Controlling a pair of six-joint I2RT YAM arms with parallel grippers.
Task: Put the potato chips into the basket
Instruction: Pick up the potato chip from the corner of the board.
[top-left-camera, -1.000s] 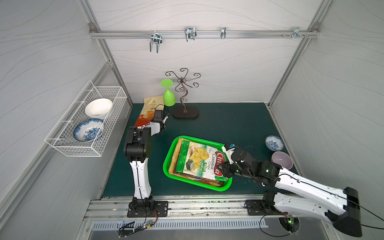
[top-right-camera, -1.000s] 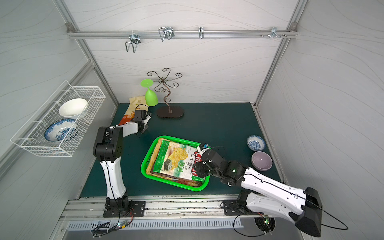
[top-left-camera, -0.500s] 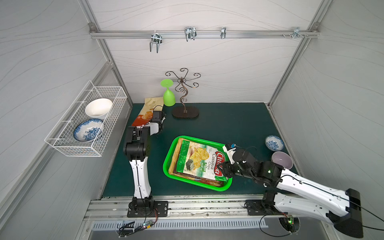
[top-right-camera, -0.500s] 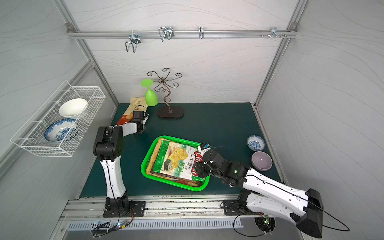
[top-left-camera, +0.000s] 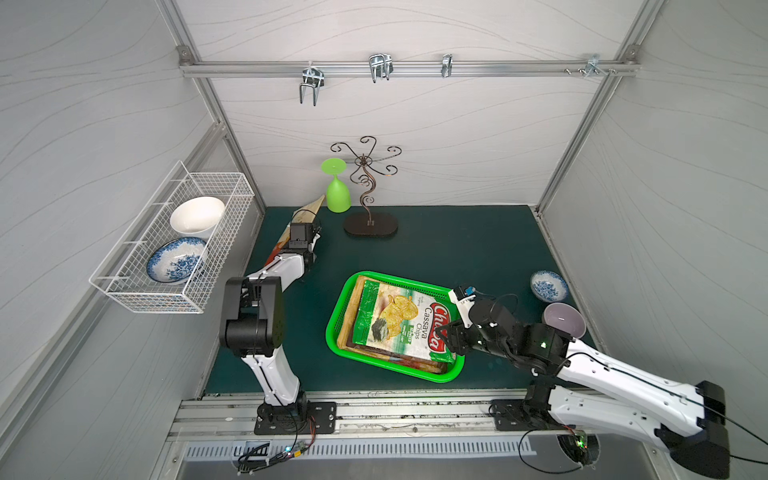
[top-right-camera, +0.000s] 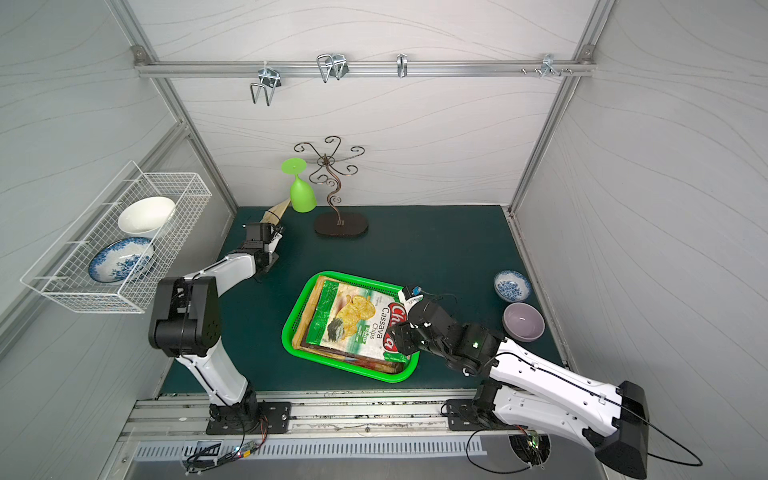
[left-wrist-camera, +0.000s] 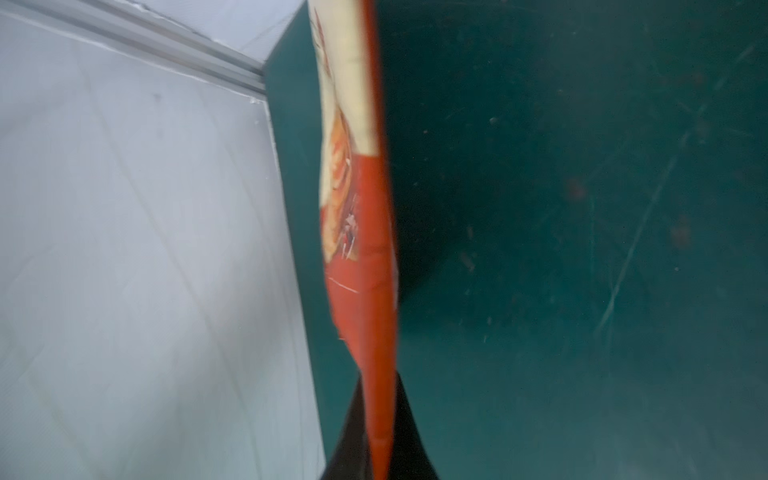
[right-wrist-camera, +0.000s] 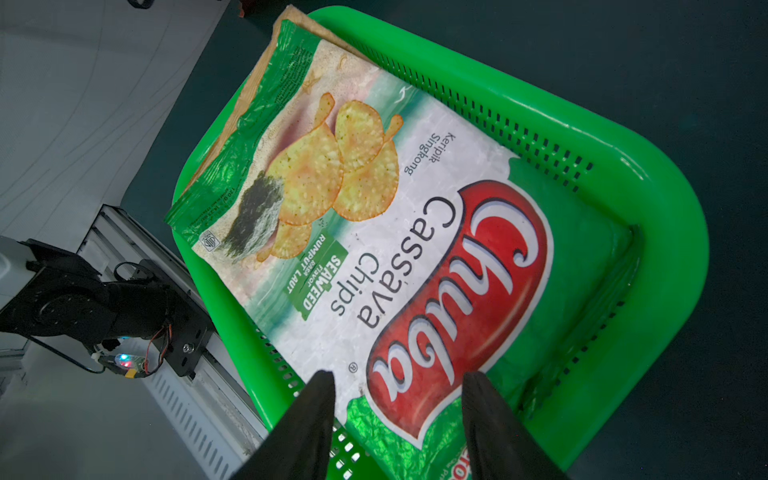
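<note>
1. Rack of white wire mesh (top-left-camera: 216, 266) is hanging on the side wall far left of the bright green perforated plastic basket (top-left-camera: 332, 332). It is carrying a plain white bowl (top-left-camera: 197, 216) and a blue-patterned white bowl (top-left-camera: 176, 259).
2. The left gripper (left-wrist-camera: 379, 415) is working back-left of the basket, its black fingers (left-wrist-camera: 349, 449) clenched on the orange end of a flat cream-and-orange chip bag (left-wrist-camera: 361, 232). The bag is standing on edge close to the side wall, well apart from the basket. Whether it is touching the dark green mat (left-wrist-camera: 582, 208) cannot be told.
3. A lime-green plastic goblet (top-left-camera: 337, 195) is sitting foot-up behind the basket, just beside a dark curly wire stand (top-left-camera: 370, 224).
4. The basket is lying on the mat and holding a stack of flat chip bags (top-left-camera: 349, 320). A white-and-green "Cassava Chips" bag (top-left-camera: 395, 324) is lying on top of it, with tan and brown edges showing underneath.
5. The right gripper (right-wrist-camera: 399, 374) is hovering over the basket's right end, above that top bag's red logo. Its two black fingers (right-wrist-camera: 311, 415) are spread apart and grasping nothing.
6. A small blue-patterned dish (top-left-camera: 549, 286) and a pale purple bowl (top-left-camera: 564, 321) are sitting right of the basket, near each other and apart from it.
</note>
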